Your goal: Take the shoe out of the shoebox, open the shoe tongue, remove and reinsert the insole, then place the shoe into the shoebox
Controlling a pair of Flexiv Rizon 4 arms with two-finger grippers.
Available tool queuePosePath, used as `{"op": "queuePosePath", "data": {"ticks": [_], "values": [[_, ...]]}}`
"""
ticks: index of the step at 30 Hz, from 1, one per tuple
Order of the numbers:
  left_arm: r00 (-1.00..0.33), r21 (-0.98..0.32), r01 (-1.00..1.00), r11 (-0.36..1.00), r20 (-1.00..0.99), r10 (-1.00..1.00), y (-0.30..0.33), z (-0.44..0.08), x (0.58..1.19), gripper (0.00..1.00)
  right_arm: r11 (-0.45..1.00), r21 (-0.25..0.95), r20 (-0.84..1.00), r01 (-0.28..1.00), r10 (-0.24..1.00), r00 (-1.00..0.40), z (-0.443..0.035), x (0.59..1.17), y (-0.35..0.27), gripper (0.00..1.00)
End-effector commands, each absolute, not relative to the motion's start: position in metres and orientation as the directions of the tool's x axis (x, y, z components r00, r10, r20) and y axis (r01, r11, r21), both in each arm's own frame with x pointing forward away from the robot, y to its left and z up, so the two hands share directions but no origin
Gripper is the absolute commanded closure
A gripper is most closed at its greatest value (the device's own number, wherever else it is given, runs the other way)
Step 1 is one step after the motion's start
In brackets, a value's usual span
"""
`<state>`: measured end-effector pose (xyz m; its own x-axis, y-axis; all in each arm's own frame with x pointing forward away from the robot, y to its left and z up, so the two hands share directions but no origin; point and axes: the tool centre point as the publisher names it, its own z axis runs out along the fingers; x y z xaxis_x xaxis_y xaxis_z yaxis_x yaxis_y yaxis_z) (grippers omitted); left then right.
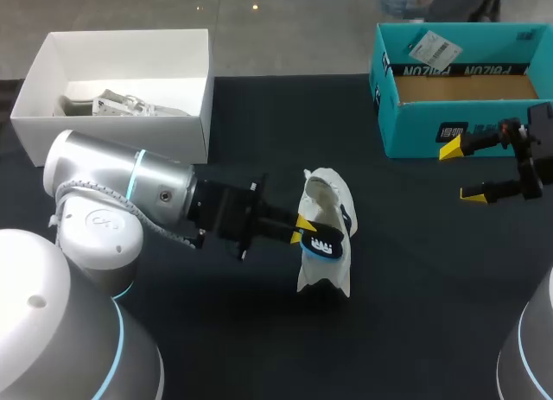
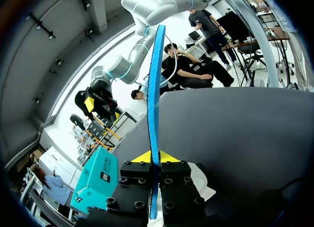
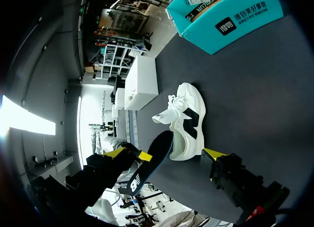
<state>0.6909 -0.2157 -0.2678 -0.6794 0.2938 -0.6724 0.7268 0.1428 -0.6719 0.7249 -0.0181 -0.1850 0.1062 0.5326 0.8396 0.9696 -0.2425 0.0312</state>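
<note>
MIDWAY THROUGH THE JOB: Our left jaws grip the insole edge-on, pinching it from both sides so that it stands straight out ahead of them. The shoe is already out of its box and stands on its sole on the dark worktop, just under and beside the left jaws. We cannot tell whether the insole touches the shoe, but it is plainly out of the opening. Our right jaws hang wide apart and hold nothing, well apart from the shoe. The teal box is just beside them, open and, as far as we can see, empty. A white box, far behind the left jaws, holds what looks like a second shoe.

By our reckoning the first half is done: the shoe is out and the insole is removed. The tongue is too small for us to judge, though the collar gapes wide enough to have let the insole through. What is left is to slide the insole back in and seat it flat. Then the shoe must be lifted and set in its box, which we take to be the empty teal box beside the right jaws.
</note>
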Motion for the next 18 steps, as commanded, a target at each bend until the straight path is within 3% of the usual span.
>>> {"op": "queuePosePath", "data": {"ticks": [1,18], "values": [[-0.686,-0.677,0.720,0.152,-0.664,0.297,-0.2278,-0.2765,0.6969,1.00,-0.245,0.031,0.838,0.969,0.535,0.108,-0.1850,0.7235,-0.0177,0.00],[-0.689,-0.678,0.718,0.158,-0.661,0.296,-0.2311,-0.2811,0.6909,1.00,-0.245,0.031,0.838,0.969,0.535,0.108,-0.1850,0.7235,-0.0177,0.00]]}}
